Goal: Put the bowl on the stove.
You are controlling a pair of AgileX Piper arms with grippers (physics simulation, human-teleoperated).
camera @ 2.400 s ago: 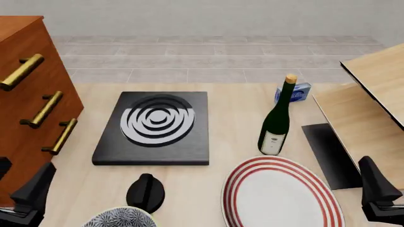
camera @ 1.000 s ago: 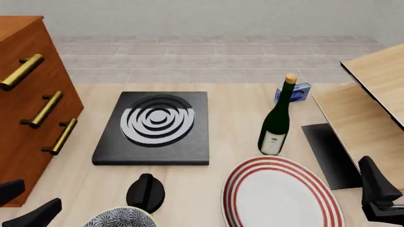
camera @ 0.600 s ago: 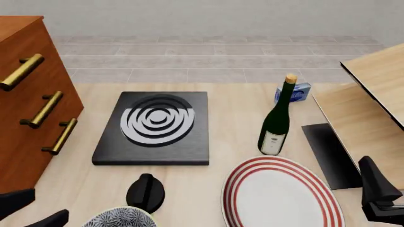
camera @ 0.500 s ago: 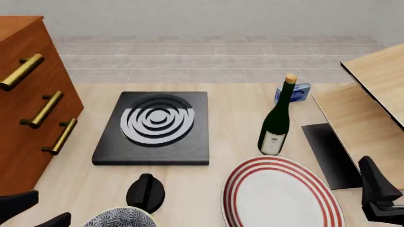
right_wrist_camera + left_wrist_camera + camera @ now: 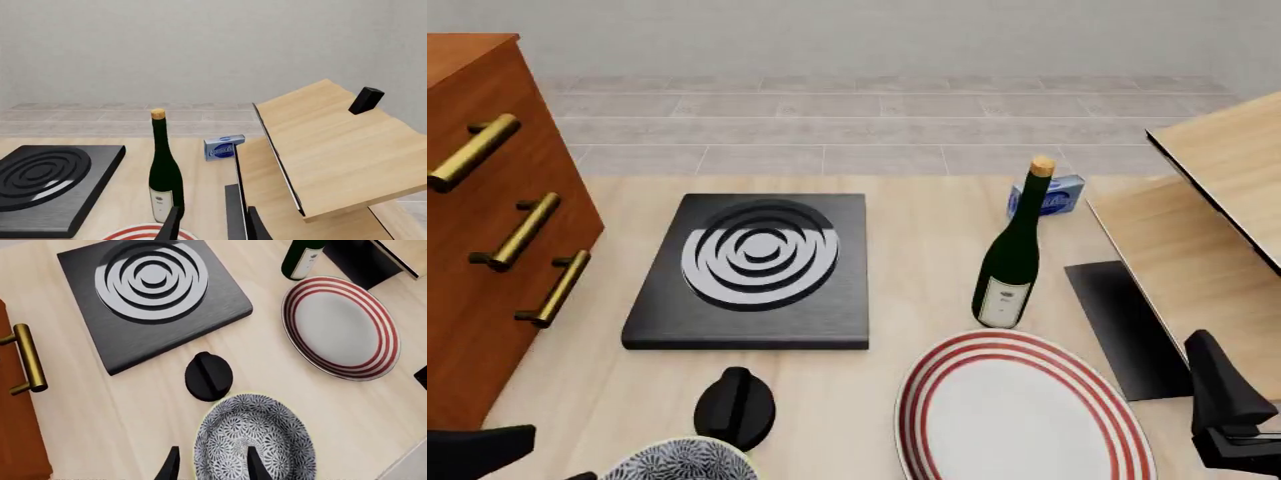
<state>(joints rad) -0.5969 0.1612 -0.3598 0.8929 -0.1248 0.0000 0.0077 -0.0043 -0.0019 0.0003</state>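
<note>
The bowl (image 5: 253, 440), blue-and-white floral with a pale rim, sits at the table's near edge; only its top shows in the front view (image 5: 681, 462). The stove (image 5: 754, 265), a black slab with silver rings (image 5: 152, 295), lies farther back, beyond a black knob. My left gripper (image 5: 210, 467) is open above the bowl's left rim, one finger over the inside and one outside it. In the front view only a dark finger (image 5: 487, 443) shows at the bottom left. My right gripper (image 5: 213, 222) is open and empty at the near right (image 5: 1228, 410).
A black knob (image 5: 735, 405) lies between bowl and stove. A red-ringed plate (image 5: 1021, 410) sits right of the bowl, with a wine bottle (image 5: 1010, 250) and a blue box (image 5: 1048, 195) behind it. A drawer cabinet (image 5: 481, 220) stands on the left and slanted wooden boards (image 5: 1214, 200) on the right.
My left gripper has swung from upright at the far left down toward the near edge, now over the bowl's rim. The right arm and all objects have stayed put.
</note>
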